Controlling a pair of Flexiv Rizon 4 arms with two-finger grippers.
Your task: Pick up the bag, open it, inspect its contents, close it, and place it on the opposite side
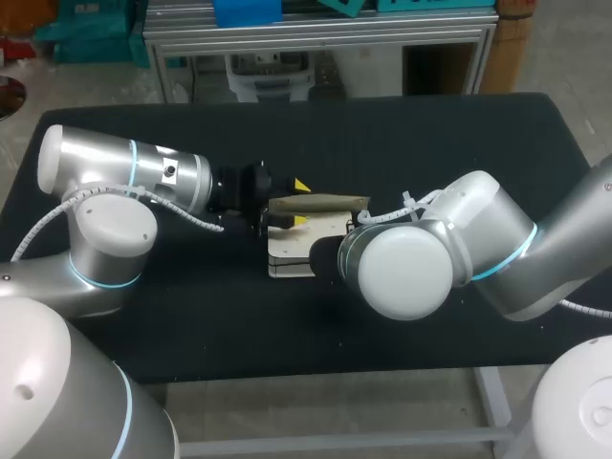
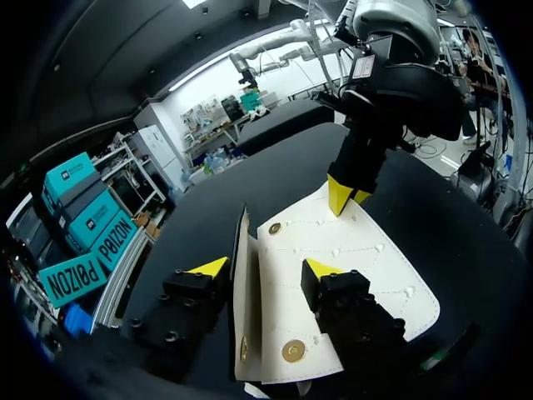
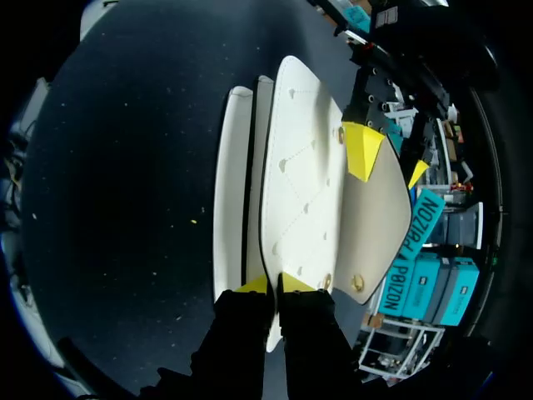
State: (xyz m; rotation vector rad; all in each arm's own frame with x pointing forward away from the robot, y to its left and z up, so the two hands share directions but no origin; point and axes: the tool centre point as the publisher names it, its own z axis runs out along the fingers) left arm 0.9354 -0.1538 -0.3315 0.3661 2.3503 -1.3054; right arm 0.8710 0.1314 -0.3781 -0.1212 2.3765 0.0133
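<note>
Near the middle of the black table (image 1: pixel 191 325) the white bag (image 1: pixel 287 258) lies, its flap (image 1: pixel 320 203) raised. The right gripper (image 3: pixel 272 283), from 4 o'clock, pinches the edge of the bag's body tightly. Farther, the left gripper (image 2: pixel 265 268), from 9 o'clock, stands wide open astride the flap.

1. There was one bag (image 2: pixel 333 250); one table (image 1: pixel 459 143);
2. There were two arms: the left arm (image 1: pixel 124 172); the right arm (image 1: pixel 497 249);
3. There were two grippers: the left gripper (image 2: pixel 265 267); the right gripper (image 3: pixel 275 283).
</note>
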